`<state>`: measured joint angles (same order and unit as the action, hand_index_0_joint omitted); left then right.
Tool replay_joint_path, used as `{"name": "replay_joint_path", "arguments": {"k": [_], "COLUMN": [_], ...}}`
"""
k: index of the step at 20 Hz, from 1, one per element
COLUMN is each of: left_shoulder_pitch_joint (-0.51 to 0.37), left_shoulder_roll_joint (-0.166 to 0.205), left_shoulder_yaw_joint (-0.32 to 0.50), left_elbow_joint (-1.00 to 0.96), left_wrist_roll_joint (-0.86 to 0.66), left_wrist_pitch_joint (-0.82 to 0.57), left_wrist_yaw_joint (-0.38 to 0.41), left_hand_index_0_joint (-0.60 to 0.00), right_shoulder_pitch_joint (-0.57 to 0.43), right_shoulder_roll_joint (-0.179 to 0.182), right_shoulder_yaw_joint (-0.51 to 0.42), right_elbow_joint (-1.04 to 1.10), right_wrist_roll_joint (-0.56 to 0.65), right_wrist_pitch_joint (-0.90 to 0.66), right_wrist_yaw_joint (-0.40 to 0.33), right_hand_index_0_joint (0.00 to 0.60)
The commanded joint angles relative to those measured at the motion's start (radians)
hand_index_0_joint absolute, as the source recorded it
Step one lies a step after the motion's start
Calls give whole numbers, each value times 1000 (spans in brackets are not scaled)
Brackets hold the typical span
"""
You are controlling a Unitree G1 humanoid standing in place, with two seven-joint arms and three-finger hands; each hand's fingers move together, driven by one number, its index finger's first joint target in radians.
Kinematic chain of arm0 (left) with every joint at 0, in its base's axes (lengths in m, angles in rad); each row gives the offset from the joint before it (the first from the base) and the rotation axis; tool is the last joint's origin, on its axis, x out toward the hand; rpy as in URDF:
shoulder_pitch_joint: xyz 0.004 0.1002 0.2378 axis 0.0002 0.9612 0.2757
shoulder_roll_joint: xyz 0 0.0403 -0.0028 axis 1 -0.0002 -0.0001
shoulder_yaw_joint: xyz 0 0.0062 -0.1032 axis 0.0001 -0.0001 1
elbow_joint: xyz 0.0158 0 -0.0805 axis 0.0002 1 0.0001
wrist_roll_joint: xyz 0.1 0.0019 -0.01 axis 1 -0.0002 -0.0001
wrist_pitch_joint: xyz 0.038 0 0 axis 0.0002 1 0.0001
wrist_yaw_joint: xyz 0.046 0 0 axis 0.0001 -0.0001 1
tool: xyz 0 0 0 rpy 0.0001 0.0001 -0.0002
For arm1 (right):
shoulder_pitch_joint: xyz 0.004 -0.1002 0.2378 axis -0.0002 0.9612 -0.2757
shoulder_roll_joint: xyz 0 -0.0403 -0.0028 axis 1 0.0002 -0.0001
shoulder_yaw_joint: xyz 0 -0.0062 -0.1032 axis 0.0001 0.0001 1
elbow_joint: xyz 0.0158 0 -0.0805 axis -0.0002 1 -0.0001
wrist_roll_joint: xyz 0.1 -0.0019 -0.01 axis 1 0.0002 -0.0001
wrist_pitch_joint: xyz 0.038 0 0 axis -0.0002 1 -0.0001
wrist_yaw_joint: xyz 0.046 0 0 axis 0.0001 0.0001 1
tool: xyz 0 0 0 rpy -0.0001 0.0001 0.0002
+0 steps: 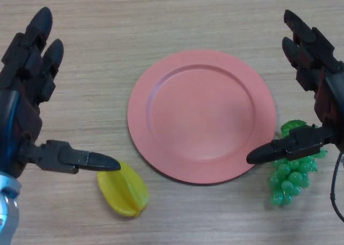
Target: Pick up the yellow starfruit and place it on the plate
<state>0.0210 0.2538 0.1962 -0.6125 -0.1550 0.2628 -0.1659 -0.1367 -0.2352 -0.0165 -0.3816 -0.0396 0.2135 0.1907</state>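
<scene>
The yellow starfruit [124, 191] lies on the wooden table near the front, just left of the plate's lower edge. The pink plate [201, 113] sits in the middle of the table with nothing on it. My left hand [27, 89] hovers at the left with straight fingers and its thumb [80, 160] reaching out just above and left of the starfruit, holding nothing. My right hand [317, 67] is at the right, open, its thumb [285, 147] pointing toward the plate's lower right rim.
A bunch of green grapes [290, 172] lies on the table right of the plate, partly under my right thumb.
</scene>
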Motion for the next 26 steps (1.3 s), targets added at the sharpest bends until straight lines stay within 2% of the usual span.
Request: {"name": "replay_joint_path", "arguments": {"k": [1,5,7,9,11,12,14,19,22,26], "left_shoulder_pitch_joint": [-10,-35,-23,25,65,89,134,213,215,221], "left_shoulder_roll_joint": [21,34,28,6,-3,-19,-41,-56,-59,-59], "left_shoulder_yaw_joint": [61,77,51,16,12,-3,-48,-138,-188,-274], "left_elbow_joint": [-52,-24,-17,-7,29,71,108,136,232,270], "left_wrist_roll_joint": [22,17,44,127,274,346,406,419,456,411], "left_wrist_pitch_joint": [-102,-118,-140,-182,-236,-295,-336,-318,-340,-308], "left_wrist_yaw_joint": [-11,-16,-13,-34,-13,18,55,80,176,215], "left_hand_index_0_joint": [0,0,0,0,0,0,0,0,0,0], "right_shoulder_pitch_joint": [-37,-37,-29,-34,-37,-49,-63,-76,-65,-58], "right_shoulder_roll_joint": [-7,-16,-23,-26,-22,-20,-14,-6,0,-1], "right_shoulder_yaw_joint": [-13,-27,-36,-38,-30,-24,-14,6,16,14], "right_elbow_joint": [-43,-53,-63,-45,-30,-20,-8,-6,-22,-31], "right_wrist_roll_joint": [16,22,-1,-19,-18,-14,-8,-22,-12,-7], "right_wrist_pitch_joint": [-145,-144,-146,-168,-179,-173,-170,-155,-138,-136], "right_wrist_yaw_joint": [-44,-39,-28,-26,-30,-28,-29,-17,5,15], "right_hand_index_0_joint": [0,0,0,0,0,0,0,0,0,0]}}
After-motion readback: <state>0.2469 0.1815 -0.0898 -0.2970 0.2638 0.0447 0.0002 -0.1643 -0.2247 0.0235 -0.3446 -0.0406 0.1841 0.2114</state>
